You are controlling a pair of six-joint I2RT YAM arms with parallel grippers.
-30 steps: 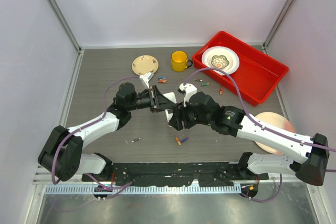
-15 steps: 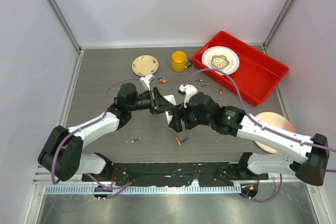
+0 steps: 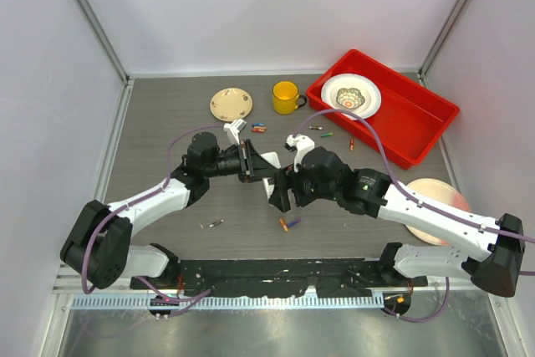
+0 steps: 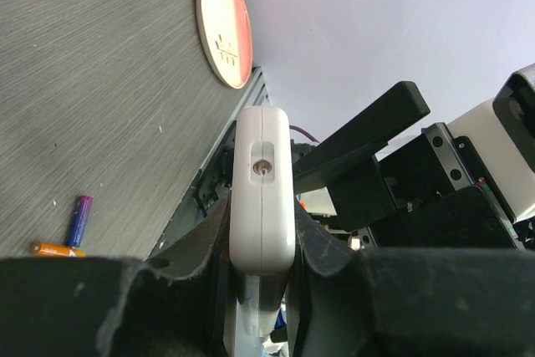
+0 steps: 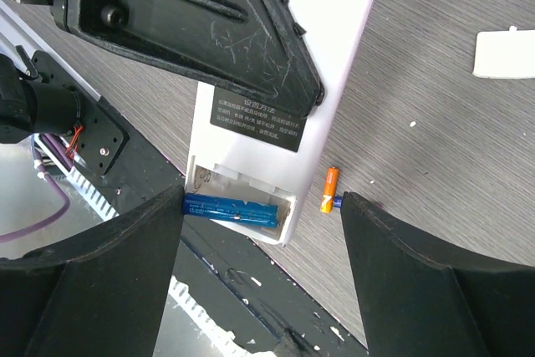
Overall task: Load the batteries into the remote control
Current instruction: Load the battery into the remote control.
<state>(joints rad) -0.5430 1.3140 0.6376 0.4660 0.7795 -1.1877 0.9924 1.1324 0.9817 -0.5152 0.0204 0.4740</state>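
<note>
My left gripper point(image 4: 262, 236) is shut on the white remote control point(image 4: 262, 181) and holds it above the mid-table point(image 3: 268, 175). In the right wrist view its back faces the camera with the battery compartment uncovered. A blue battery point(image 5: 230, 209) lies in that compartment. My right gripper point(image 5: 263, 198) is open, its fingers either side of the remote's end, the left fingertip point(image 5: 171, 206) at the battery's end. Loose batteries lie on the table: an orange one point(image 5: 331, 188) with a purple one point(image 3: 293, 222) beside it, and several near the mug point(image 3: 259, 128).
A white cover piece point(image 5: 504, 53) lies on the table. A yellow mug point(image 3: 286, 96), a small plate point(image 3: 231, 104) and a red tray point(image 3: 422, 127) holding a bowl stand at the back. A pink plate point(image 3: 439, 192) lies at the right, a silver battery point(image 3: 216, 224) front left.
My right gripper's jaws have spread wider around the remote's end. The left gripper still holds the remote, which has shifted only slightly.
</note>
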